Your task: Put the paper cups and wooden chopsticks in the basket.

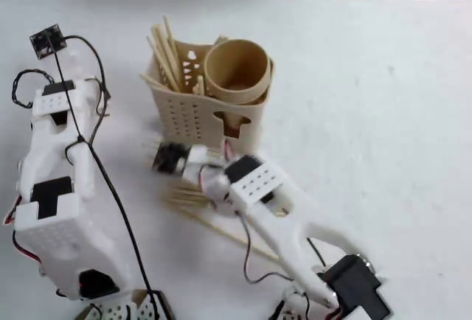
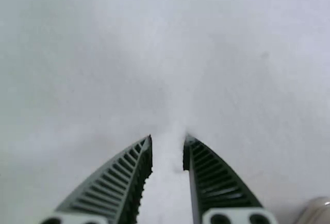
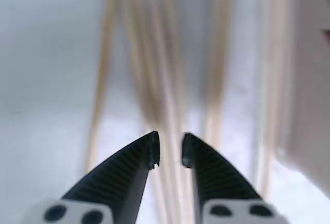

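White table (image 1: 383, 77) bears pale, thin wooden chopsticks (image 1: 183, 196) beside perforated cream basket (image 1: 184, 117).

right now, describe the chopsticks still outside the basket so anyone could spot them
Find the beige perforated basket mid-table. On its arm-facing side, below the right hand, loose chopsticks lie flat on the white table; the other chopsticks stand inside the basket.

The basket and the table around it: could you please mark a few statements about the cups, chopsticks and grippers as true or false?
1. A paper cup sits in the basket. True.
2. Every chopstick is in the basket. False: several chopsticks lie on the table beside it.
3. The right gripper grips a chopstick. False: it is open and holds nothing.
4. The left gripper is above bare table. True.
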You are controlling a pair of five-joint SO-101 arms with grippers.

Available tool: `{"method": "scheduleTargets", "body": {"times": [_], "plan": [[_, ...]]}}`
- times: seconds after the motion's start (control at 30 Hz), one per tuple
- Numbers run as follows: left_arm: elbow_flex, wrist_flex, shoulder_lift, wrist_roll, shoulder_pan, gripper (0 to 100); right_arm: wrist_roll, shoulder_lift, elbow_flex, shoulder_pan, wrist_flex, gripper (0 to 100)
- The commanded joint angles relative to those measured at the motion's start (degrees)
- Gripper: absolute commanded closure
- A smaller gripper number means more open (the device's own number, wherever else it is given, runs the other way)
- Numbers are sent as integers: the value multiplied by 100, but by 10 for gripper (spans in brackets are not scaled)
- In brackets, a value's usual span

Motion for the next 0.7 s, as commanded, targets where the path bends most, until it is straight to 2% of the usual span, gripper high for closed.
{"method": "scheduleTargets", "body": {"times": [0.0, 0.27, 0.47, 0.67], "plan": [[-26, -88, -48, 0, -40, 879, -167, -101, 105, -479, 163, 866], [-35, -105, -48, 0, -22, 879, -387, -585, 220, -637, 400, 906], [-35, -105, -48, 0, -31, 879, -343, -655, 826, -1218, 13, 895], [-35, -88, -48, 0, -40, 879, -343, -646, 835, -1059, -163, 879]]}}
